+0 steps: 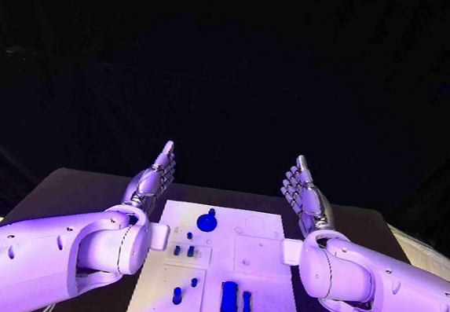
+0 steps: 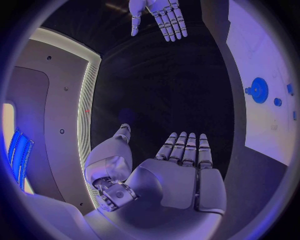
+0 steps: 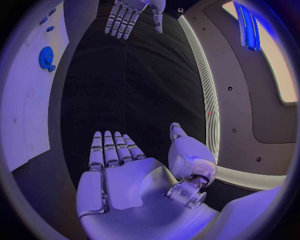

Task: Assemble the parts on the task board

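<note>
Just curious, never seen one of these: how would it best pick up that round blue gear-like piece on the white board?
Probably from above, fingers pinching the round blue piece's rim. It lies flat on the task board, so only its edge offers a hold.

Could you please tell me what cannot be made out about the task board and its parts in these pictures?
- Task board, head view: its near edge is cut off by the picture's bottom edge, and its side edges are partly covered by the two arms.
- Small blue parts, head view: too small to tell their shapes.
- Blue round part, left wrist view: the board runs off the circle's rim.
- Left hand and right hand: flat, holding nothing.
</note>
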### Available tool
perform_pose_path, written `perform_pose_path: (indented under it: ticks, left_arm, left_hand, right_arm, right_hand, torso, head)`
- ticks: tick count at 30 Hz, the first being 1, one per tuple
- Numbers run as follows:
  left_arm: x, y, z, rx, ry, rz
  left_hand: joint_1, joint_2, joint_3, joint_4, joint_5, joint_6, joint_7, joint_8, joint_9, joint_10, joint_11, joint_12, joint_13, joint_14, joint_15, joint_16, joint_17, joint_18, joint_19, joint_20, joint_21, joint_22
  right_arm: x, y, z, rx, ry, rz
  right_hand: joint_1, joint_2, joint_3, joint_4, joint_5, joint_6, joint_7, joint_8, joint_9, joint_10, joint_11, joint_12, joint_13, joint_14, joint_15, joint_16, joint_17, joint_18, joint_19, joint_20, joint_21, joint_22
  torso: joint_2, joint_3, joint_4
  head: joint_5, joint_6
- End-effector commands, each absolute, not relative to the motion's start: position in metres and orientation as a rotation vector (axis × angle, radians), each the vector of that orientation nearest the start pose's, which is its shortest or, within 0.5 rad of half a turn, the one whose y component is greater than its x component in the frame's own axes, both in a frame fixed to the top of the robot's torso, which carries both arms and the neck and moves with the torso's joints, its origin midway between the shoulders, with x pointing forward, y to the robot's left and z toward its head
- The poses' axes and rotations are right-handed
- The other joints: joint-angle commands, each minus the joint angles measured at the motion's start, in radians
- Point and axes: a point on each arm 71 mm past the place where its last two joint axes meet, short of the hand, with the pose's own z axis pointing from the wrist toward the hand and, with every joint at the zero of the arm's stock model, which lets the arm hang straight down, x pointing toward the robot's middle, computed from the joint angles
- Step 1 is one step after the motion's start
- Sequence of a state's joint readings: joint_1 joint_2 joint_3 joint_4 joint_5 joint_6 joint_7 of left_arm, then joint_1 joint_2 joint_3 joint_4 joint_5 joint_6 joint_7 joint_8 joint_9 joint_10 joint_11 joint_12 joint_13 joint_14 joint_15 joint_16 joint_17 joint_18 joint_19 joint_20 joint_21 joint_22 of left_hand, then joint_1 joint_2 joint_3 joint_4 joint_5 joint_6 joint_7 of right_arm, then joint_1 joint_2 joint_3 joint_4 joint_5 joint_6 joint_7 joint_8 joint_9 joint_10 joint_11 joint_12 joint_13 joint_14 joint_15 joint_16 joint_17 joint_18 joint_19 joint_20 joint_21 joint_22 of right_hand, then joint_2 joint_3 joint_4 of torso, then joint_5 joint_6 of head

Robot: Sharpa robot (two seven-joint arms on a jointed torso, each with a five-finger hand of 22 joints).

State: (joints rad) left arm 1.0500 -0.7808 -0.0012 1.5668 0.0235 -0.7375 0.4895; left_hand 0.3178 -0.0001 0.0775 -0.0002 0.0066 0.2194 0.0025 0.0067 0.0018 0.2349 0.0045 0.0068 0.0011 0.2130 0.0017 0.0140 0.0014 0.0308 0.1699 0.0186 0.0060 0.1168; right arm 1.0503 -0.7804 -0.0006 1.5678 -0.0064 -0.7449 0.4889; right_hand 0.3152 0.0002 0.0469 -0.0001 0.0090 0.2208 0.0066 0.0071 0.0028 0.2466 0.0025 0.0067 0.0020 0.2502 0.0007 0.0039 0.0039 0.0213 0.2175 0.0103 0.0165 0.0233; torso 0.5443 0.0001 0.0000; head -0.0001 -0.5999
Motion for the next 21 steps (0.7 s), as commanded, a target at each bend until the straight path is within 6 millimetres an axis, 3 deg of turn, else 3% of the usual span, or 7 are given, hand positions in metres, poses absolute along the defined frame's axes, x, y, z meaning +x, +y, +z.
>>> perform_pose_path:
  ticks: [1,4,14,16,17,19,21]
  left_arm:
    - [0.4618,0.1924,-0.2242,-1.209,1.218,-1.229]
    - [0.4618,0.1924,-0.2242,-1.209,1.218,-1.229]
    - [0.4618,0.1924,-0.2242,-1.209,1.218,-1.229]
    - [0.4618,0.1924,-0.2242,-1.209,1.218,-1.229]
    - [0.4618,0.1924,-0.2242,-1.209,1.218,-1.229]
    - [0.4618,0.1924,-0.2242,-1.209,1.218,-1.229]
    - [0.4618,0.1924,-0.2242,-1.209,1.218,-1.229]
  left_hand:
    - [-0.101,0.0,-0.077,0.0,-0.007,-0.069,-0.002,-0.007,-0.002,-0.075,-0.004,-0.007,-0.001,-0.068,-0.002,-0.014,-0.001,-0.031,-0.054,-0.019,-0.006,-0.037]
    - [-0.129,0.0,-0.077,0.0,-0.007,-0.089,-0.002,-0.007,-0.002,-0.096,-0.004,-0.007,-0.001,-0.087,-0.002,-0.014,-0.001,-0.031,-0.068,-0.019,-0.006,-0.117]
    - [-0.191,0.0,-0.077,0.0,-0.007,-0.131,-0.002,-0.007,-0.002,-0.141,-0.004,-0.007,-0.001,-0.128,-0.002,-0.014,-0.001,-0.031,-0.099,-0.019,-0.006,-0.117]
    - [-0.202,0.0,-0.077,0.0,-0.007,-0.138,-0.002,-0.007,-0.002,-0.148,-0.004,-0.007,-0.001,-0.133,-0.002,-0.014,-0.001,-0.031,-0.17,-0.019,-0.006,-0.117]
    - [-0.203,0.0,-0.077,0.0,-0.007,-0.14,-0.002,-0.007,-0.002,-0.152,-0.004,-0.007,-0.001,-0.136,-0.002,-0.014,-0.001,-0.031,-0.17,-0.019,-0.006,-0.117]
    - [-0.215,0.0,-0.077,0.0,-0.007,-0.148,-0.002,-0.007,-0.002,-0.159,-0.004,-0.007,-0.001,-0.143,-0.002,-0.014,-0.001,-0.031,-0.17,-0.019,-0.006,-0.117]
    - [-0.219,0.0,-0.077,0.0,-0.007,-0.219,-0.002,-0.007,-0.002,-0.164,-0.004,-0.007,-0.001,-0.213,-0.002,-0.014,-0.001,-0.031,-0.17,-0.019,-0.006,-0.117]
  right_arm:
    - [0.4618,-0.1924,-0.2242,1.209,1.218,1.229]
    - [0.4618,-0.1924,-0.2242,1.209,1.218,1.229]
    - [0.4618,-0.1924,-0.2242,1.209,1.218,1.229]
    - [0.4618,-0.1924,-0.2242,1.209,1.218,1.229]
    - [0.4618,-0.1924,-0.2242,1.209,1.218,1.229]
    - [0.4618,-0.1924,-0.2242,1.209,1.218,1.229]
    - [0.4618,-0.1924,-0.2242,1.209,1.218,1.229]
  right_hand:
    - [-0.1,0.0,-0.047,0.0,-0.009,-0.071,-0.007,-0.007,-0.003,-0.079,-0.002,-0.007,-0.002,-0.08,-0.001,-0.004,-0.004,-0.021,-0.069,-0.01,-0.016,-0.023]
    - [-0.128,0.0,-0.047,0.0,-0.009,-0.09,-0.007,-0.007,-0.003,-0.1,-0.002,-0.007,-0.002,-0.102,-0.001,-0.004,-0.004,-0.021,-0.089,-0.01,-0.016,-0.023]
    - [-0.19,0.0,-0.047,0.0,-0.009,-0.132,-0.007,-0.007,-0.003,-0.149,-0.002,-0.007,-0.002,-0.152,-0.001,-0.004,-0.004,-0.021,-0.129,-0.01,-0.016,-0.023]
    - [-0.197,0.0,-0.047,0.0,-0.009,-0.138,-0.007,-0.007,-0.003,-0.154,-0.002,-0.007,-0.002,-0.158,-0.001,-0.004,-0.004,-0.021,-0.137,-0.01,-0.016,-0.023]
    - [-0.215,0.0,-0.047,0.0,-0.009,-0.15,-0.007,-0.007,-0.003,-0.168,-0.002,-0.007,-0.002,-0.172,-0.001,-0.004,-0.004,-0.021,-0.218,-0.01,-0.016,-0.023]
    - [-0.315,0.0,-0.047,0.0,-0.009,-0.221,-0.007,-0.007,-0.003,-0.247,-0.002,-0.007,-0.002,-0.25,-0.001,-0.004,-0.004,-0.021,-0.218,-0.01,-0.016,-0.023]
    - [-0.315,0.0,-0.047,0.0,-0.009,-0.221,-0.007,-0.007,-0.003,-0.247,-0.002,-0.007,-0.002,-0.25,-0.001,-0.004,-0.004,-0.021,-0.218,-0.01,-0.016,-0.023]
  torso:
    - [0.0,-0.0001,0.0]
    - [0.0,-0.0001,0.0]
    - [0.0,-0.0001,0.0]
    - [0.0,-0.0001,0.0]
    - [0.0,-0.0001,0.0]
    - [0.0,-0.0001,0.0]
    - [0.0,-0.0001,0.0]
  head:
    - [0.0,0.0]
    - [0.0,0.0]
    - [0.0,0.0]
    - [0.0,0.0]
    - [0.0,0.0]
    - [0.0,0.0]
    - [0.0,0.0]
